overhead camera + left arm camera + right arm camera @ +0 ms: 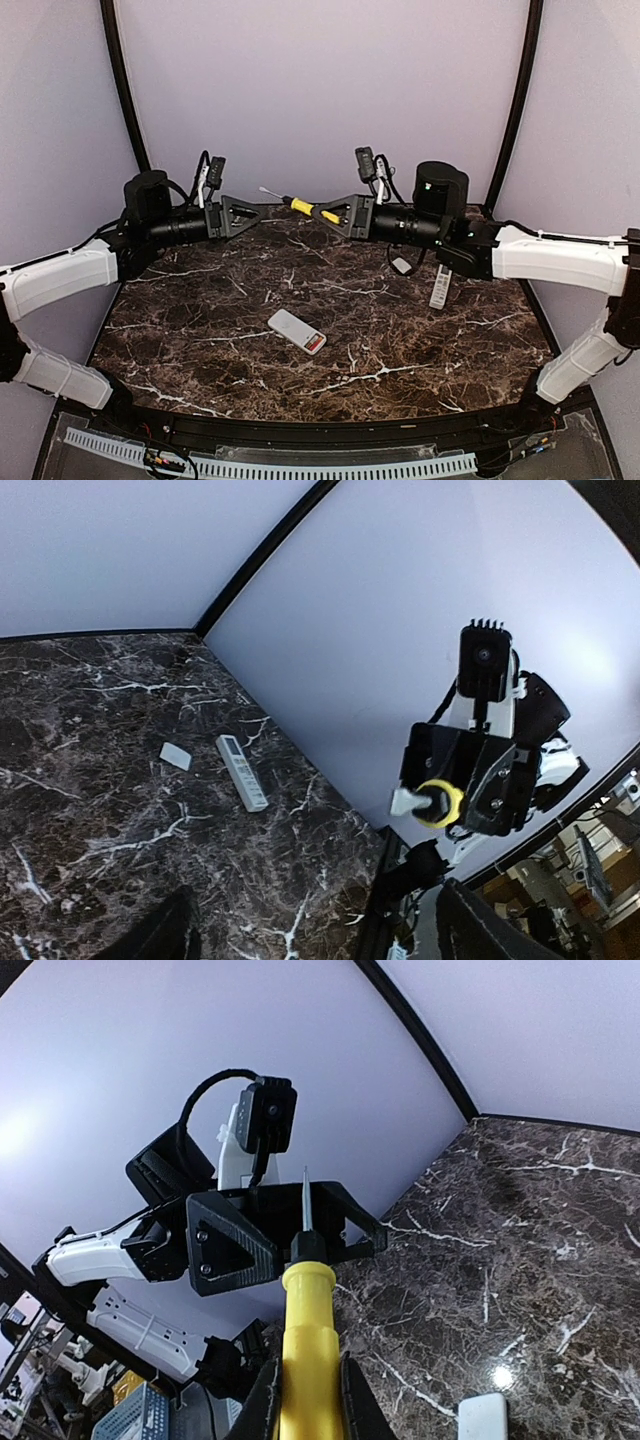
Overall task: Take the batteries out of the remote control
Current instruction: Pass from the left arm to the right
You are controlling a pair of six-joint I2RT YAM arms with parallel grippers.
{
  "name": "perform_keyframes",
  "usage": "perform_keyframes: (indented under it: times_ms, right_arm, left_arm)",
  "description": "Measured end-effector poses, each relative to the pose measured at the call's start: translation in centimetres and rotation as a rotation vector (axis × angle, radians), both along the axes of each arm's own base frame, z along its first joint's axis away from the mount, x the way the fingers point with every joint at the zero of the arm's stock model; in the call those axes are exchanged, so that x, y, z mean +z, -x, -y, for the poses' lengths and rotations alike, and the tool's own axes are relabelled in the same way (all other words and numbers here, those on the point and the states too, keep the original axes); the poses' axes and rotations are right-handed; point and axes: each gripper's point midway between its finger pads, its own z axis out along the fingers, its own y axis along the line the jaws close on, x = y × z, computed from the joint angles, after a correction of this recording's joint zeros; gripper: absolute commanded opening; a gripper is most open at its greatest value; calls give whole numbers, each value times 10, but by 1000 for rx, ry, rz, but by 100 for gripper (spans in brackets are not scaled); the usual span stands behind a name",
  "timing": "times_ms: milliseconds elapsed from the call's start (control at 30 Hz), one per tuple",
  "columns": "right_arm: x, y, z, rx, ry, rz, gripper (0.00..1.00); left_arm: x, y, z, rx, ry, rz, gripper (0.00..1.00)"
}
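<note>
At the centre of the dark, white-veined marble table (200, 330), in the overhead view, your remote control (292, 328) lies flat. It is a slim white plastic bar with rounded corners, set on a slant. Its lower-right end is uncovered, and the batteries (314, 342) show there as a small red patch seated in the compartment.

Neither set of fingers is near them. Both grippers hang level in the upper half of that frame, well apart from the remote and pointing at each other.

Your left gripper (255, 212) is at upper left with its black jaws spread wide and nothing between them. Its own wrist view shows the two dark fingers (165, 935) far apart at the bottom corners.

Your right gripper (328, 213), at upper centre, is pinched on a screwdriver (300, 207). The fingers clamp the smooth yellow handle, and the thin metal shaft runs toward the left gripper, as the right wrist view shows (306, 1350).

At right of the overhead frame, under the right arm, a second remote (441, 285) lies on the marble, long and pale grey. A small flat white cover (401, 265) lies just beside it.
</note>
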Motion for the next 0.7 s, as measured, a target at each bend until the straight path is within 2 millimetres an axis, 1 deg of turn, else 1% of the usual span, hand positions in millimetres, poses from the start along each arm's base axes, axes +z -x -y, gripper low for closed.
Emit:
perform_keyframes:
  times_ms: [67,133,200,267,333,400,600,700]
  right_arm:
    - [2,-5,10,-43,26,14,0]
    - [4,-12,24,-97,49,29,0]
    - [5,-20,40,-152,68,41,0]
    - [4,-27,54,-198,84,48,0]
    - [-1,-32,66,-244,104,48,0]
    - [-9,-35,74,-274,128,41,0]
    - [-30,-34,86,-306,181,16,0]
    - [-36,-32,92,-317,194,11,0]
  left_arm:
    - [-8,-2,-1,8,-81,32,82]
    - [-17,-3,-4,7,-169,76,82]
    - [-29,-2,-6,-3,-247,117,82]
    - [-46,0,-4,-33,-311,135,82]
    - [-63,-2,1,-66,-355,127,79]
    - [-84,-7,10,-104,-391,96,77]
    - [-143,-28,39,-206,-455,-38,76]
    - [-166,-30,50,-245,-492,-83,76]
